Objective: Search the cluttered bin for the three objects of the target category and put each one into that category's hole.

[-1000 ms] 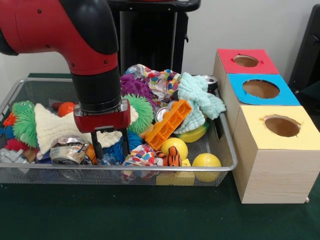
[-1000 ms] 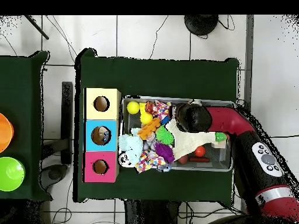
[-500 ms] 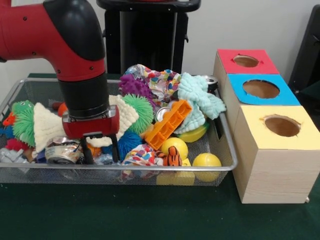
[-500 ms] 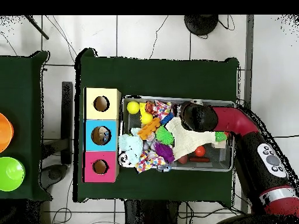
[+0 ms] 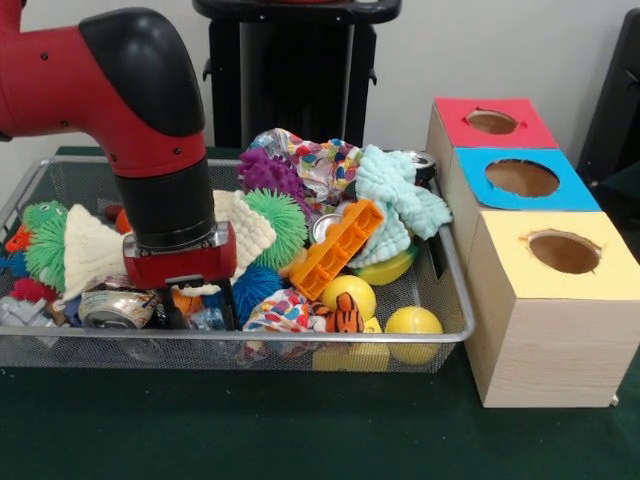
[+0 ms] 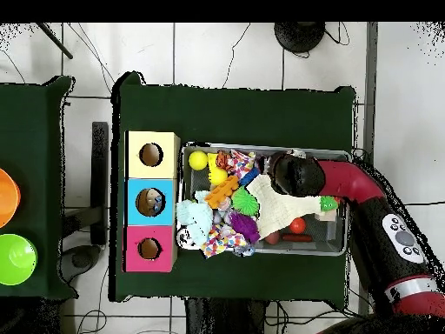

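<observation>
The silver wire-mesh bin point(image 5: 300, 338) is full of toys; it also shows in the overhead view point(image 6: 261, 253). My gripper point(image 5: 198, 312) is low in the bin's front left part, with its two black fingers point(image 5: 229, 305) apart and pushed down into the clutter. A bit of clear wrinkly plastic point(image 5: 208, 319), probably a bottle, lies between them. Another pale crinkled piece point(image 5: 18, 311) lies at the far left. The blue-topped box's hole point(image 5: 522, 178) is to the right of the bin. In the overhead view this hole point(image 6: 149, 202) shows something pale inside, and the arm point(image 6: 294, 174) hides the gripper.
A dented silver can point(image 5: 105, 308) lies just left of the gripper. A cream knit cloth point(image 5: 95, 250), green spiky balls point(image 5: 280, 225), an orange brick point(image 5: 338, 248) and yellow balls point(image 5: 412, 325) crowd the bin. Red-topped point(image 5: 492, 122) and yellow-topped point(image 5: 563, 252) boxes flank the blue one.
The gripper has moved left along the bin's front and dropped lower, its fingers now deep among the toys beside the silver can. Its fingers have stayed apart.
</observation>
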